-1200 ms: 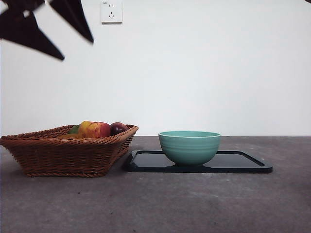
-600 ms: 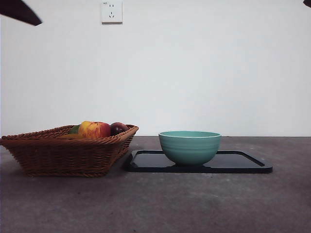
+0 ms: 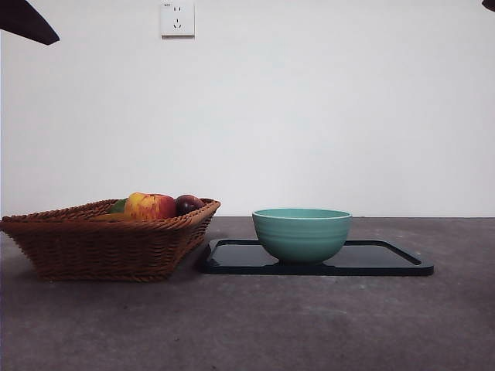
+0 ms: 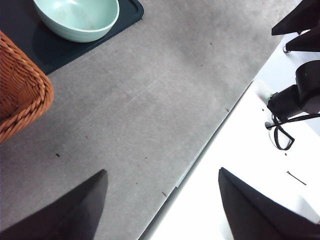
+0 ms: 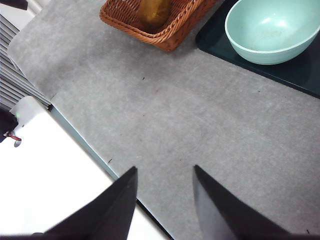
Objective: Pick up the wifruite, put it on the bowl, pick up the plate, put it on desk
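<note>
The wifruite (image 5: 154,12), likely light, firm and smooth-skinned, lies half-hidden in the wicker basket (image 3: 108,239); grip its rounded sides. Both grippers' fingers are apart, the left wider, empty.

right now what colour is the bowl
Seafoam teal, with a paler rim; the bowl shows best in the front view.

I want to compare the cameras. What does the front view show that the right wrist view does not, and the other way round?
Front view only: the red-yellow apple, the dark plum and a wall socket. Right wrist view only: the right gripper with jaws apart, the empty inside of the bowl, and an orange-brown fruit. Both: wicker basket, bowl, black tray, desk.
</note>
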`<state>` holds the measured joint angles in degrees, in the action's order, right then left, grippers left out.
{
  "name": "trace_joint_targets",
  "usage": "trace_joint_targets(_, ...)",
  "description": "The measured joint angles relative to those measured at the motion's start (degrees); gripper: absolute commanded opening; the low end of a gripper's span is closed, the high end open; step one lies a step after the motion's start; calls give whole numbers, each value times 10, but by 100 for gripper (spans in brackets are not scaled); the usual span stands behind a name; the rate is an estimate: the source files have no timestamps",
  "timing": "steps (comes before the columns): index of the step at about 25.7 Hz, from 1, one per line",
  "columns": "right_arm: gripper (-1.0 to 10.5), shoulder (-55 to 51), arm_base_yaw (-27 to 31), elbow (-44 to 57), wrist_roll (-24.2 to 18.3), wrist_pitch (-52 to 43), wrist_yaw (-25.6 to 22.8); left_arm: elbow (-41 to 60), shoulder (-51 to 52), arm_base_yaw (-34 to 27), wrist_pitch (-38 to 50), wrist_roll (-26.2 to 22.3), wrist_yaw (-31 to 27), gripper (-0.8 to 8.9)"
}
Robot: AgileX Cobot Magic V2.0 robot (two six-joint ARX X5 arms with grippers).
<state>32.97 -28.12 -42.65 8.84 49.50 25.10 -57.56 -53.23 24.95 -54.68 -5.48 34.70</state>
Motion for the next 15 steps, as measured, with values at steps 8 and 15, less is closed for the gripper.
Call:
trace_joint_targets(8, 238, 0, 0, 0, 53, -23, -50, 0, 0, 0, 0, 0, 0, 343)
trace_joint_targets(15, 286, 47, 1, -25, 132, -91, -111, 0, 0, 0, 1, 0, 0, 343)
